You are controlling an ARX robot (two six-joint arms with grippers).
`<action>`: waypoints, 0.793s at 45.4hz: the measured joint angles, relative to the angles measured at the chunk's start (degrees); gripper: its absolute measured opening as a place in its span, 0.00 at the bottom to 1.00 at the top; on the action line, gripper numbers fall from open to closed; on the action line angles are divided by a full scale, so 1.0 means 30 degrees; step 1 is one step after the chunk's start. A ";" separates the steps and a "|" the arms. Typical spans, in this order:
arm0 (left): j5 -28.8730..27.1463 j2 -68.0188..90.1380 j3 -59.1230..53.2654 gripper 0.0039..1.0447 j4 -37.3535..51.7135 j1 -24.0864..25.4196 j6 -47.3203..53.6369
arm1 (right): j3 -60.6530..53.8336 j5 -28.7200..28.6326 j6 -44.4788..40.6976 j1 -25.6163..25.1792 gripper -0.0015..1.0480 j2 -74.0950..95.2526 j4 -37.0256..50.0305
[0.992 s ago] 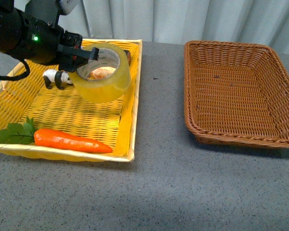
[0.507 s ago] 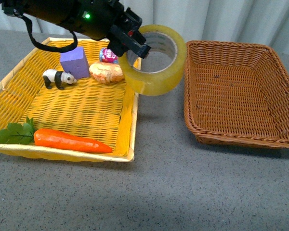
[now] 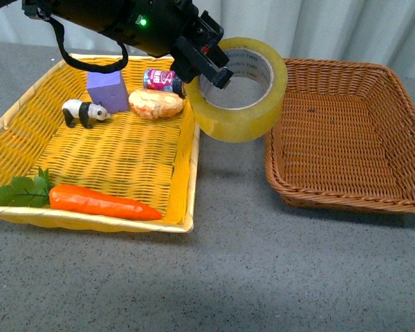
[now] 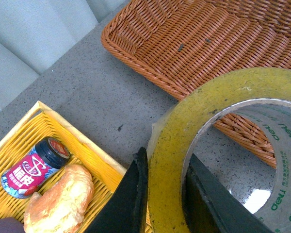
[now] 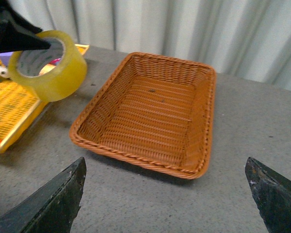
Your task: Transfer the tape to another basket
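My left gripper (image 3: 206,63) is shut on the wall of the tape (image 3: 243,104), a wide yellowish translucent roll with a white printed core. It holds the roll in the air over the gap between the yellow tray's right rim and the brown wicker basket (image 3: 346,131). In the left wrist view the black fingers (image 4: 131,199) clamp the tape (image 4: 223,92), with the basket (image 4: 208,39) just beyond. My right gripper (image 5: 165,194) is open and empty, well short of the basket; the tape (image 5: 51,65) shows at its far left.
The yellow woven tray (image 3: 14,131) at left holds a carrot (image 3: 100,202) with leaves, a panda figure (image 3: 83,112), a purple block (image 3: 107,90), a bread roll (image 3: 155,104) and a small pink can (image 3: 159,79). Grey tabletop lies in front; curtains behind.
My left gripper has carried the tape up out of the yellow tray and rightward, now at the gap beside the brown basket. The tray's items stay put.
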 joint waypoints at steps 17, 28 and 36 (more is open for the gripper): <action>0.0007 0.0007 0.0007 0.16 -0.0007 0.0000 0.0007 | 0.5326 0.0233 0.0510 0.2142 0.91 1.5234 0.7118; -0.0007 0.0007 0.0007 0.16 -0.0007 0.0000 0.0007 | 0.8859 -0.0073 0.1566 0.3934 0.91 2.1274 0.6980; 0.0000 0.0007 0.0007 0.16 -0.0007 0.0000 0.0007 | 1.1577 -0.0262 0.2120 0.5100 0.91 2.4319 0.5887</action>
